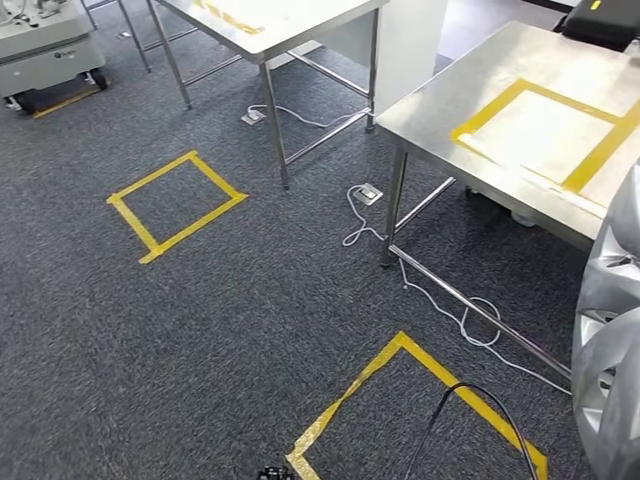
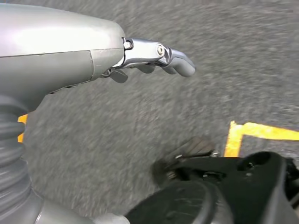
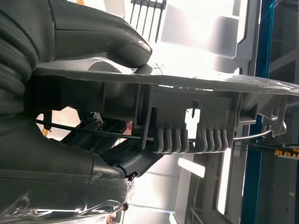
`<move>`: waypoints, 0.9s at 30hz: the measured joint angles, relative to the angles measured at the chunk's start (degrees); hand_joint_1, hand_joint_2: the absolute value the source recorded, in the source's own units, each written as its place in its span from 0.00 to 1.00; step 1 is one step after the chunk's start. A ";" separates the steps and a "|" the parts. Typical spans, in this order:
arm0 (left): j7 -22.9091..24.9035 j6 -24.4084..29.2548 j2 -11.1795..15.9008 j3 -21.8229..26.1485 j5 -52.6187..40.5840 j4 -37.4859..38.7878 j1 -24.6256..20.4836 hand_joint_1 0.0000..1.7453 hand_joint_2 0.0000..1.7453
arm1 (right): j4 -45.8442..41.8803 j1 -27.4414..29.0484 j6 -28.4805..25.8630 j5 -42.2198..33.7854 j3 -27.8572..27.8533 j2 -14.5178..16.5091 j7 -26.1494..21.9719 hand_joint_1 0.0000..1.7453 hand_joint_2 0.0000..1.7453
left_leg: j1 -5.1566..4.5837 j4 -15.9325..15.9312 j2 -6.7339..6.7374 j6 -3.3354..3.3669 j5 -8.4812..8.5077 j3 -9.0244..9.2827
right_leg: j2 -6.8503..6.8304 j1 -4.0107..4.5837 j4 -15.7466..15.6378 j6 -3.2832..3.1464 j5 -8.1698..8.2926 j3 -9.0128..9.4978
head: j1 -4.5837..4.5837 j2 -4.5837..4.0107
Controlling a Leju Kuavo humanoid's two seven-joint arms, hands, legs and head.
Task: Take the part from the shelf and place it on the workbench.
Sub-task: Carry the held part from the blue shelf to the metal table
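Observation:
The part (image 1: 610, 350) is a silver, spoked, wheel-cover-like piece at the right edge of the head view, held up beside the workbench. In the right wrist view my right hand (image 3: 105, 93) grips the part (image 3: 211, 100) edge-on, with the thumb on one face and the dark fingers (image 3: 119, 151) on the other. The steel workbench (image 1: 483, 100) stands at the upper right, and a yellow tape rectangle (image 1: 596, 155) marks its top. My left hand (image 2: 155, 56) hangs over the grey carpet with its fingers stretched out and nothing in it.
A second steel table (image 1: 287, 30) stands further back. Two yellow tape squares (image 1: 177, 205) (image 1: 423, 365) mark the carpet. White cables (image 1: 362, 230) and a floor socket (image 1: 367, 193) lie by the workbench legs. A black cable (image 1: 468, 400) loops near my feet, and a grey cart (image 1: 45, 50) stands at the back left.

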 joint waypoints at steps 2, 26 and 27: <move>-0.02 0.13 0.31 -0.27 -0.75 0.07 0.82 0.00 1.00 | -0.18 0.25 0.00 0.53 -0.25 0.51 0.01 1.00 1.00 | -0.43 -7.69 -1.43 0.76 -2.24 3.87 | 1.75 -0.04 -1.31 0.56 -1.53 2.39 | -0.08 -0.03; -1.49 0.05 -1.45 -1.31 -4.24 0.46 1.54 0.00 1.00 | -4.62 3.82 0.00 -1.13 -14.15 6.73 0.00 1.00 1.00 | -0.63 3.61 2.05 0.47 -25.12 13.01 | -3.46 0.91 1.54 -1.41 8.40 -9.83 | 0.08 0.02; -1.43 0.35 -1.45 -1.30 -4.29 0.46 1.75 0.00 1.00 | -4.62 3.81 0.00 -1.38 -14.50 6.78 0.02 1.00 1.00 | -0.59 3.16 1.99 0.49 -28.14 10.77 | -2.73 0.69 0.64 -1.25 8.03 -8.03 | 0.07 0.02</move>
